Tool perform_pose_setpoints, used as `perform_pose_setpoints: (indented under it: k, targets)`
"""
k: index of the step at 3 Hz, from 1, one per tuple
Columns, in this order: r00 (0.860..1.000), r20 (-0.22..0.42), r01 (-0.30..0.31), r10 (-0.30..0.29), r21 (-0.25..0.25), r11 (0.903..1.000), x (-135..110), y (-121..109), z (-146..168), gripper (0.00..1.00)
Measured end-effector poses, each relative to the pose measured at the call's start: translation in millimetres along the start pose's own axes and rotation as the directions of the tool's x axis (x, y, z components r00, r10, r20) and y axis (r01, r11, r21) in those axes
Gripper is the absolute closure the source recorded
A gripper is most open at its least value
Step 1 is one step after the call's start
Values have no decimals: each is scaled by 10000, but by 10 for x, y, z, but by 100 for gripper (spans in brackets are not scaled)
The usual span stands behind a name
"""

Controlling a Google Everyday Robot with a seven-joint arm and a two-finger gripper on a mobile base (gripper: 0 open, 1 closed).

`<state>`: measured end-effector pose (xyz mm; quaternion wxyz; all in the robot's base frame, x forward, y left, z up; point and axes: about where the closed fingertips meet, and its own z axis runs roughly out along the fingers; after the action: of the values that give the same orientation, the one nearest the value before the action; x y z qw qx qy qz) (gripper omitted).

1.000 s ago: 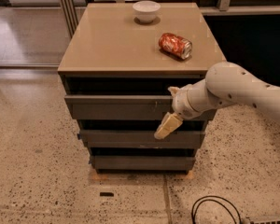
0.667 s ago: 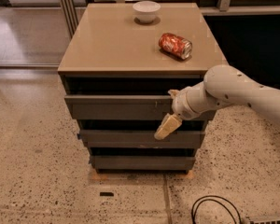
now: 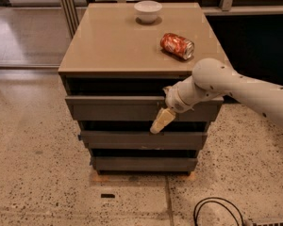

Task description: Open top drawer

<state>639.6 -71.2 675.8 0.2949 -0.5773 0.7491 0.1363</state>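
Note:
The top drawer (image 3: 115, 109) is the widest, tallest dark grey-brown front, just under the tan cabinet top; it stands slightly out from the cabinet. My gripper (image 3: 162, 120) hangs in front of the drawer's right part, one pale finger pointing down-left over its lower edge toward the gap below. My white arm (image 3: 236, 86) reaches in from the right and the drawer's right end shows below it. The inside of the drawer is dark and hidden.
Two slimmer grey drawer fronts (image 3: 144, 139) sit below the top one. On the cabinet top (image 3: 108, 46) stand a white bowl (image 3: 148, 9) at the back and a crushed red can (image 3: 177, 45) at the right. A black cable (image 3: 217, 213) lies on the speckled floor.
My arm and gripper have shifted slightly left along the drawer front. The drawer looks the same.

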Motion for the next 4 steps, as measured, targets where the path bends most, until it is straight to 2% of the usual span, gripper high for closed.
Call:
perform_pose_setpoints:
  k: [1, 3, 4]
  targets:
    - [10000, -2, -1, 1, -4, 10000, 1, 1, 1, 0]
    - [9990, -424, -200, 168, -763, 9969, 157, 168, 129, 0]
    - [9990, -424, -199, 167, -765, 9969, 157, 169, 129, 0]
